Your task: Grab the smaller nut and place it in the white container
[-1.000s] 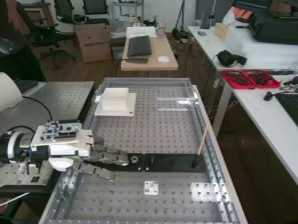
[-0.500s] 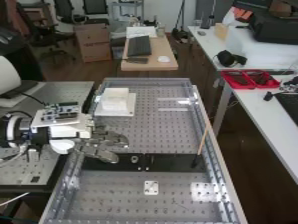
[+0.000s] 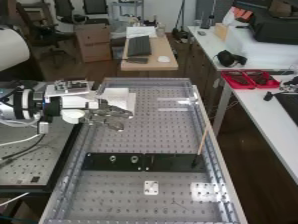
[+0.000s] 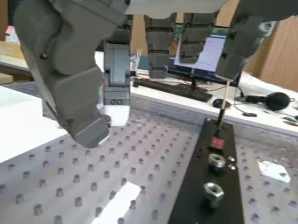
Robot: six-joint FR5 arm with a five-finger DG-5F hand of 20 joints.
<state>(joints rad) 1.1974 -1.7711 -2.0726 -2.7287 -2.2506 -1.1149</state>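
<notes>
The hand [image 3: 110, 119] is in the high view at the near side of the white container [image 3: 117, 92], partly covering it. In the wrist view the hand [image 4: 72, 82] has its thumb curled in against a finger, with the fingertips close together. The smaller nut is still in its spot on the black bar. Beside the hand in the wrist view lies a white surface of the container [image 4: 26, 122]. On the bar [image 3: 173, 162] stand the larger nut [image 3: 113, 158] and the smaller nut.
A thin stick [image 3: 202, 141] stands upright toward the bar's right end. A small white plate [image 3: 151, 188] lies below the bar. Raised metal rails [image 3: 211, 142] edge the perforated bench [image 3: 159, 132]. A red tray [image 3: 249, 79] sits on the side table.
The hand has risen from over the left part of the bar and moved up the high view to the white container. The bar's left part has come into sight.
</notes>
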